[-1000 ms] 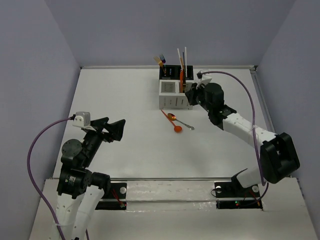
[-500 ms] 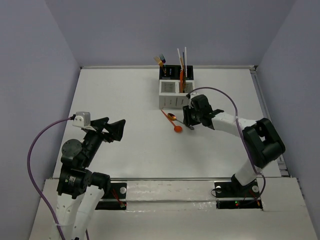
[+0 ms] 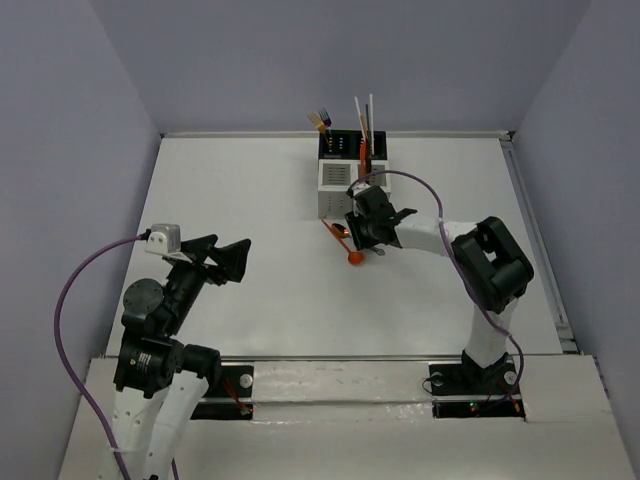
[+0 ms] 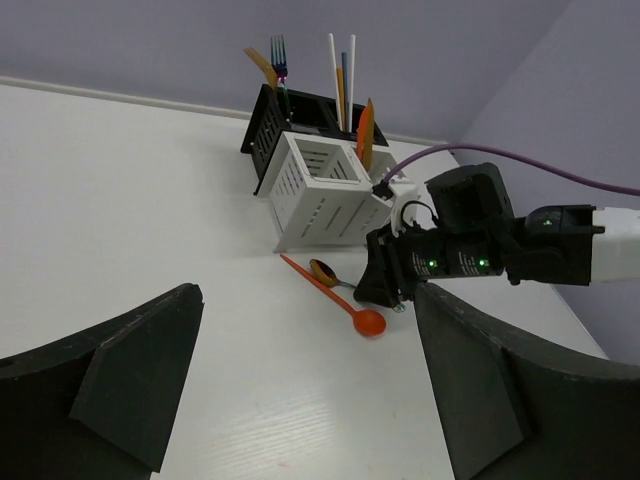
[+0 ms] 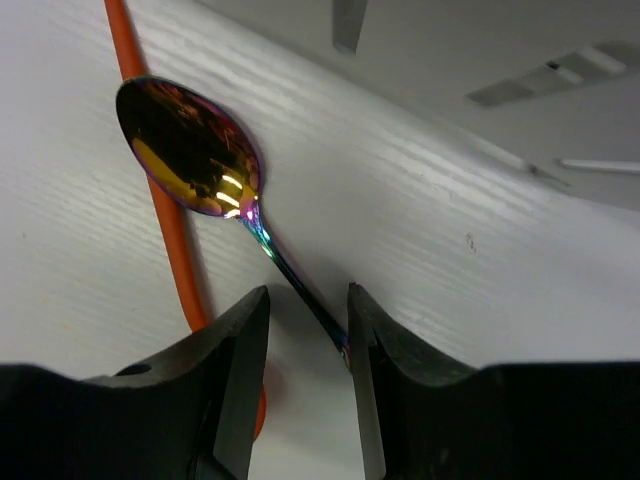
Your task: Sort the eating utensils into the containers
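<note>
The right gripper (image 5: 305, 310) is low over the counter (image 3: 250, 190), just in front of the near side of the caddy (image 3: 338, 190). Its jaws stand apart and straddle the thin handle of the iridescent spoon (image 5: 190, 150). The handle runs up between the two fingers (image 5: 240, 380) and lies close against the inner edge of one, clear of the other. The gripper is released, not clenched on the spoon. The spoon lies flat on the counter, its bowl pointing away from the gripper and overlapping the handle of the orange spoon (image 4: 330, 293). The orange spoon also lies flat, its handle end toward the caddy and its bowl toward the near edge.

The caddy stands toward the far edge of the counter, a little right of its middle, with the white slotted boxes on the near side and the black boxes behind. Forks (image 3: 320, 120) stand upright in the far left black box, and white sticks (image 3: 358, 115) stand to their right.

The left gripper (image 3: 230, 250) hangs above the left part of the counter, well apart from the spoons, jaws spread wide with nothing between them.
</note>
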Robot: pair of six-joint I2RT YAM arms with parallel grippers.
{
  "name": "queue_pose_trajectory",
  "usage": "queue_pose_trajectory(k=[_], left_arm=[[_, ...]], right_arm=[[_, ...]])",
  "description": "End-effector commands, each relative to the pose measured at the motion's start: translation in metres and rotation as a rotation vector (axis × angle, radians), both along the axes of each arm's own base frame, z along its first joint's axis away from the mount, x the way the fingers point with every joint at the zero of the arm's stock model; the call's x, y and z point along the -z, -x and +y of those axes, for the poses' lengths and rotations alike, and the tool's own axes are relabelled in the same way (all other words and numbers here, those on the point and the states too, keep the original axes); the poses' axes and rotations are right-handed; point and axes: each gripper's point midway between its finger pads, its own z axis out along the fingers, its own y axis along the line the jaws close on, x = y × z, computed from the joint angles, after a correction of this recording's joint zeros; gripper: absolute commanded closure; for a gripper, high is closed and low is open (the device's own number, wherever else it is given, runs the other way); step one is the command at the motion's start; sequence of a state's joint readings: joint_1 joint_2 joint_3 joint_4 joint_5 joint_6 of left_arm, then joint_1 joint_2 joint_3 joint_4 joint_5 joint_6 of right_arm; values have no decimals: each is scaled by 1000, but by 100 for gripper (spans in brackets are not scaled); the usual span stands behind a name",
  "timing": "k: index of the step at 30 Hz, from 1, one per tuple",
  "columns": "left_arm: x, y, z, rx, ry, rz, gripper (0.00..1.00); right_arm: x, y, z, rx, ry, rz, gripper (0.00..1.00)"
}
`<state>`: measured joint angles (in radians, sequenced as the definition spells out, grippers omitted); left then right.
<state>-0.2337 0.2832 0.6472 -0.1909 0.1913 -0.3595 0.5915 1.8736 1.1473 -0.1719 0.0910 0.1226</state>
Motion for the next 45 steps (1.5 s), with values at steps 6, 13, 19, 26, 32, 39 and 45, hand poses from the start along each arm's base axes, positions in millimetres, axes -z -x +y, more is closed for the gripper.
queue_pose_trajectory(k=[6, 13, 19, 26, 32, 39, 45], left_arm=[[-10, 0, -1, 10, -3, -55, 1], [-10, 0, -1, 8, -2, -57, 1], [-10, 0, 0, 5, -1, -56, 1], [-12, 2, 0, 5, 0, -64, 1], [-12, 1, 0, 6, -1, -63, 1], [-11, 1, -1, 10, 0, -61, 1], [-11, 0, -2, 11, 1, -57, 1]], right_arm=[[-10, -14, -9, 0, 130, -23, 59], [-4, -18, 3, -68, 129, 5, 57], [4, -20, 16, -86, 89, 32, 64], [5, -21, 16, -103, 102, 38, 85], [-21, -6, 1, -79, 103, 14, 93], [-77, 11, -10, -55, 39, -99, 93], [-159, 0, 12, -75, -157, -294, 93]])
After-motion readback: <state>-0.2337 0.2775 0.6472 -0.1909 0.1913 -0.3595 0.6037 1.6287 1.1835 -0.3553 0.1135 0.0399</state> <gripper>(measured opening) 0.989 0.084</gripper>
